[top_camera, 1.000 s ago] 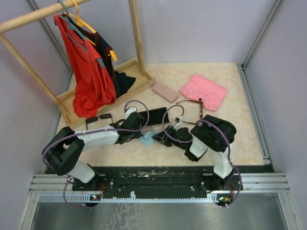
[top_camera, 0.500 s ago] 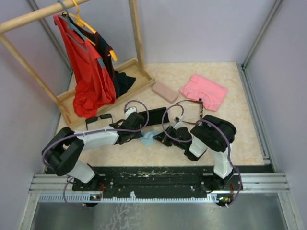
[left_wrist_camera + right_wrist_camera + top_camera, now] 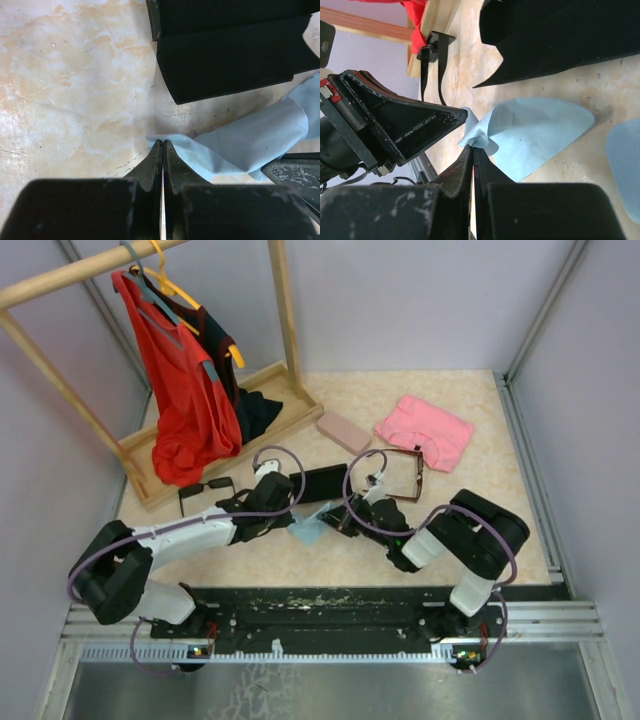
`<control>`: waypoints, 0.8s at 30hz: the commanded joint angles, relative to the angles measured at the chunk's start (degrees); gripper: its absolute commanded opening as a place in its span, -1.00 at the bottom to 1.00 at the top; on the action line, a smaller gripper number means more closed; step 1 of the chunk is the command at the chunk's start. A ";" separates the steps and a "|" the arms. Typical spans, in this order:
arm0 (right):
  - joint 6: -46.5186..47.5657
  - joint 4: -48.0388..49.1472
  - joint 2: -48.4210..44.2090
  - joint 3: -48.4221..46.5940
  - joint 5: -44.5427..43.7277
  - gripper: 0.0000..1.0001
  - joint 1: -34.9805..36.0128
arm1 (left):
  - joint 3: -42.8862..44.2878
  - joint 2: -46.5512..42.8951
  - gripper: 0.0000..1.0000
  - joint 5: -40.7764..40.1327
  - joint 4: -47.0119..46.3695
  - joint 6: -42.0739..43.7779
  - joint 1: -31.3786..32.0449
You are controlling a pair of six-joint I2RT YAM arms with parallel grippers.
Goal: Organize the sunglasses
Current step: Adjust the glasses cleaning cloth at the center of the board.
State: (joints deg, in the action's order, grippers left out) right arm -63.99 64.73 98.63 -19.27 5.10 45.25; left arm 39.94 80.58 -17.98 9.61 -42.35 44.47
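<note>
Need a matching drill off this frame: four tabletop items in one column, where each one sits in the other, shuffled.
Items
1. blue cloth
2. black sunglasses
3. reddish-brown glasses
4. pink case

Places
A. just in front of the pink garment
B. pinched by the left fingers and the right fingers
C. between the rack base and the pink garment
D. beside the rack base's near edge, far left

Pairs: 1-B, 2-D, 3-A, 4-C

- The right arm (image 3: 480,530) has swung its elbow out to the right — nearer the table's front edge.
- The left arm (image 3: 190,533) lies flatter, elbow farther left.
- The blue cloth (image 3: 312,524) spreads wider between the left gripper (image 3: 162,147) and the right gripper (image 3: 472,151).
</note>
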 commanded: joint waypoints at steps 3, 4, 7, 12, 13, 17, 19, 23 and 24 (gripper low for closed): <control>2.02 -4.75 -7.42 -0.18 -1.46 -1.00 0.45 | 0.69 -4.69 -0.99 0.22 2.69 0.36 -0.26; 2.09 -5.78 -8.38 -0.14 -1.50 -1.00 0.45 | 0.72 -5.34 -0.99 0.15 3.07 0.35 -0.28; 2.74 -10.15 -11.66 -0.34 -1.52 -1.00 0.47 | 0.95 -7.46 -0.99 -0.21 4.49 0.27 -0.26; 5.49 -22.41 -18.03 -2.28 -0.60 -1.00 0.81 | 1.06 -11.24 -0.98 -0.77 6.62 0.25 -0.27; 5.99 -24.66 -18.78 -2.71 0.02 -1.00 0.80 | 1.04 -11.84 -0.99 -0.80 6.99 0.20 -0.26; 7.09 -29.18 -20.94 -3.00 2.97 -1.00 0.80 | 0.96 -13.47 -0.99 -0.87 8.02 0.11 -0.26; 6.40 -28.93 -22.15 -2.06 3.41 -1.00 0.80 | 0.97 -13.89 -0.99 -0.77 8.35 -0.08 -0.30; 5.66 -27.59 -24.28 -1.25 3.38 -1.00 0.80 | 1.06 -14.84 -0.99 0.11 8.71 -0.12 -0.26; 5.56 -27.68 -24.80 -1.46 3.33 -1.00 0.80 | 1.18 -15.12 -0.99 0.70 8.94 0.15 -0.26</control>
State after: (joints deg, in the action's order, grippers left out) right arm -58.65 35.62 77.17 -20.25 7.64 45.60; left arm 39.97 67.20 -18.02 17.08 -42.39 44.47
